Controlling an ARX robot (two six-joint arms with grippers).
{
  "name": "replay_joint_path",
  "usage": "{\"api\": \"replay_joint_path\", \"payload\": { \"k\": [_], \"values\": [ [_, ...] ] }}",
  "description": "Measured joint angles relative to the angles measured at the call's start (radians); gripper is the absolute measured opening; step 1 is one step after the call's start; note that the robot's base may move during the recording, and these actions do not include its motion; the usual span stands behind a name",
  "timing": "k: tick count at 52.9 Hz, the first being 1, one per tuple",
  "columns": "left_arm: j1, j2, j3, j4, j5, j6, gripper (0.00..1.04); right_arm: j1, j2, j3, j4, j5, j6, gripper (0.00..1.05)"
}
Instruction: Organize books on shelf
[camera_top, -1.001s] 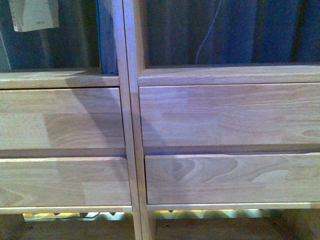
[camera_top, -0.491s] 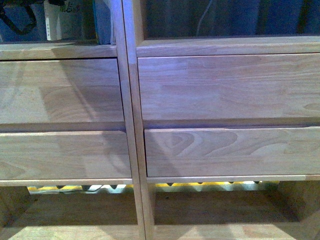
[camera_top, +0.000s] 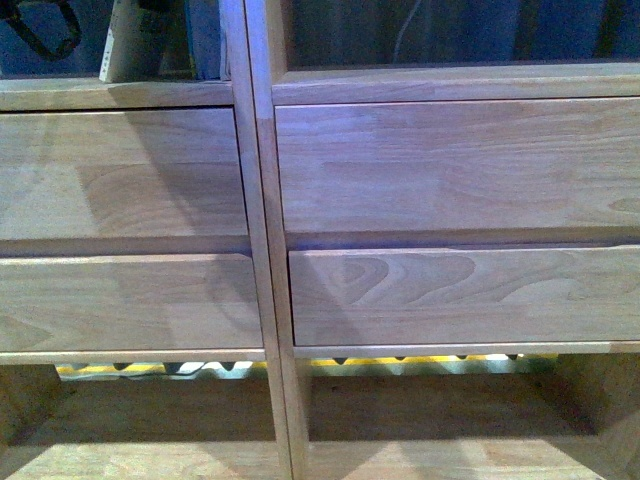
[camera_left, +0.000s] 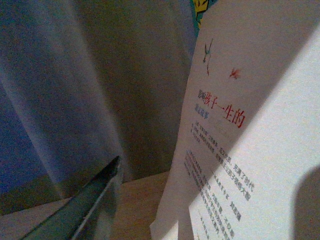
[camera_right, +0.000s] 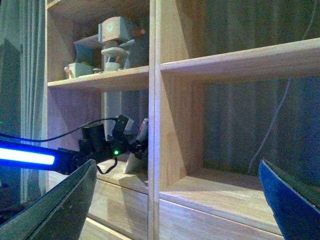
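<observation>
the left hand (camera_right: 137, 145) was reaching into the left cubby of the shelf (camera_right: 154, 100), pressed up against a white book (camera_right: 134, 162) that leaned there on the cubby floor; it seemed closed on the book, though i couldn't truly tell from where things stood. from the left wrist view that book's cover (camera_left: 250, 150) filled the sight, white with red and black print and small bird drawings, its lower edge down on the pale wood, with a grey curtain (camera_left: 75, 100) hanging behind the open back. in the front view the white book (camera_top: 125, 45) stood tilted in the left cubby, just beside a blue-edged book (camera_top: 205, 40) that stood against the centre upright. below them ran four plain drawer fronts (camera_top: 450, 165), all shut. the right hand (camera_right: 175, 200) hung well back from the shelf, its two dark fingers (camera_right: 55, 205) spread wide with nothing between them. the right cubby before it held nothing but a thin cable (camera_right: 277, 115) dangling behind. one shelf up on the left sat some small wooden toys (camera_right: 112, 45).
</observation>
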Motion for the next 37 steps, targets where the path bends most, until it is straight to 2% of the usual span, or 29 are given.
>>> {"api": "replay_joint_path", "payload": {
  "k": [3,7,16,20,26,30,33,37],
  "values": [
    [0.000,-0.026,-0.048,0.022,0.001,-0.013,0.91,0.000,0.001,0.000,0.007,-0.002,0.008,0.98],
    [-0.002,-0.072,-0.132,0.053,0.015,-0.036,0.99,0.000,0.002,0.000,0.012,-0.002,0.012,0.98],
    [-0.014,-0.312,-0.465,0.136,0.046,-0.096,0.98,0.013,0.008,0.002,0.021,0.003,0.015,0.98],
    [-0.015,-0.452,-0.635,0.154,0.033,-0.117,0.98,-0.029,0.018,0.014,0.025,0.014,0.023,0.98],
    [0.004,-0.634,-0.836,0.171,0.007,-0.129,0.98,-0.132,0.017,0.048,-0.100,0.055,0.021,0.98],
    [0.039,-0.770,-0.958,0.154,0.029,-0.161,0.98,-0.196,0.013,0.061,-0.216,0.088,0.000,0.98],
    [0.072,-0.872,-1.040,0.139,0.067,-0.200,0.98,-0.215,0.008,0.061,-0.279,0.112,-0.021,0.98],
    [0.123,-1.007,-1.136,0.098,0.119,-0.249,0.98,-0.192,0.000,0.061,-0.354,0.154,-0.075,0.98]
  ]
}}
